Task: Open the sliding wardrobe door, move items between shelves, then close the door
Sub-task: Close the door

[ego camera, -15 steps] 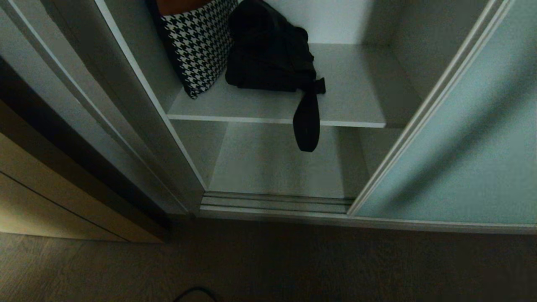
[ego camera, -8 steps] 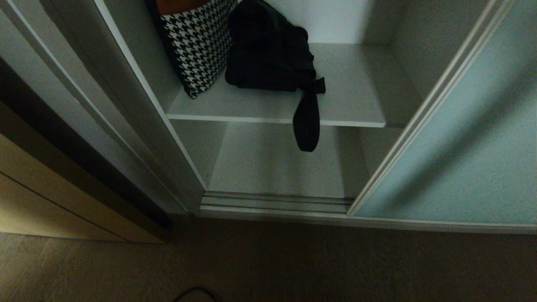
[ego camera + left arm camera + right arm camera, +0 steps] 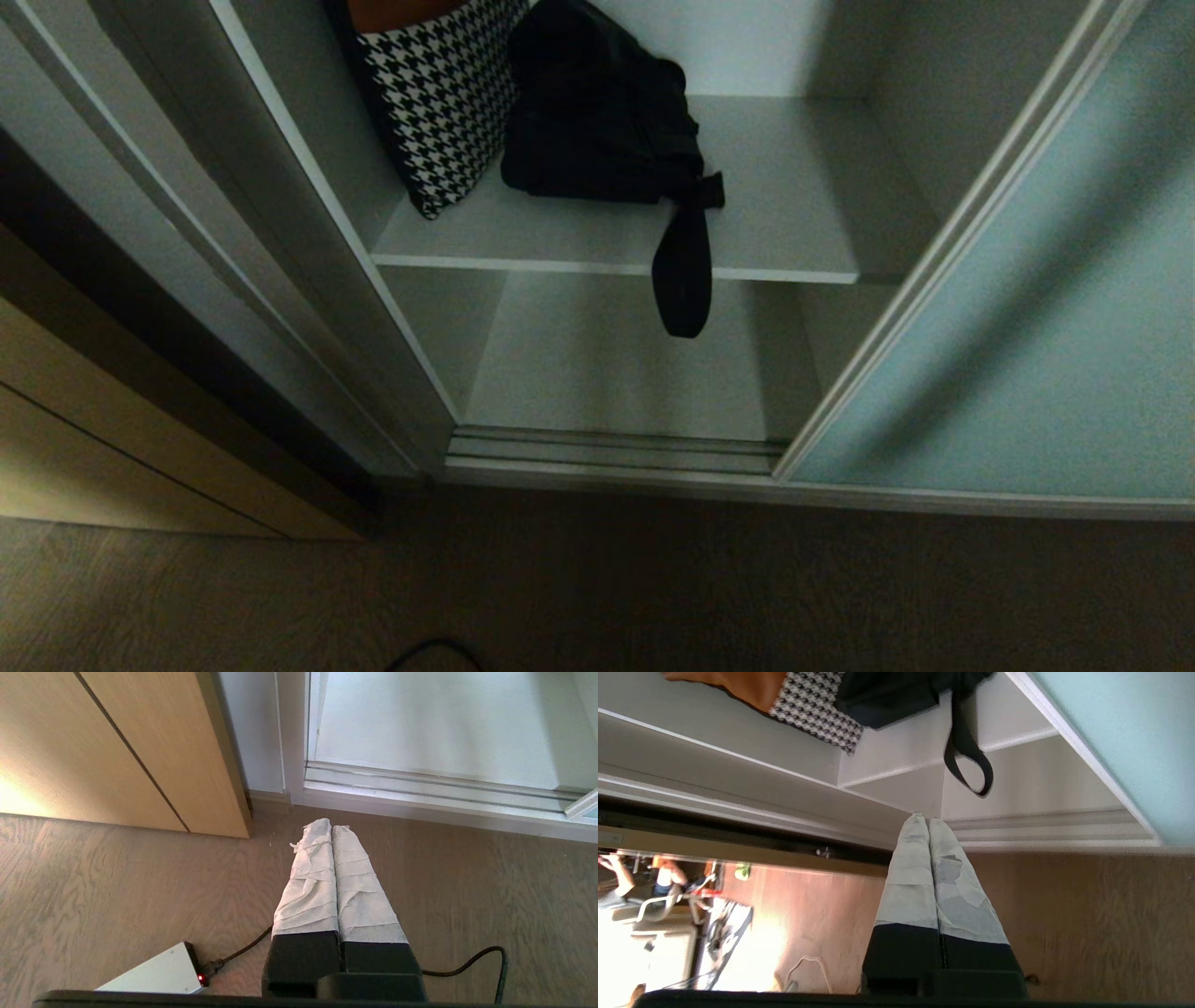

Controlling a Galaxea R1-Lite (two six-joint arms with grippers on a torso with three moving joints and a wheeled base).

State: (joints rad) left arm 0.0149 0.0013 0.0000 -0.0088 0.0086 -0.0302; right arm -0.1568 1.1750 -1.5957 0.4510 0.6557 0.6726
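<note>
The frosted sliding wardrobe door [image 3: 1027,308] stands open at right. On the upper shelf [image 3: 794,187], the black fabric bag [image 3: 597,112] lies beside the houndstooth bag [image 3: 434,103], its strap [image 3: 681,271] hanging over the near edge. The right gripper [image 3: 928,820], jaws closed and empty, is held back from the wardrobe, the bags above and beyond it. The left gripper [image 3: 331,828] is closed and parked.

right gripper [image 3: 928,822] fingers pressed together, empty, pointing at wardrobe's floor track [image 3: 1045,828]; black bag [image 3: 896,693] strap [image 3: 966,751] hangs over shelf [image 3: 896,760] edge.
</note>
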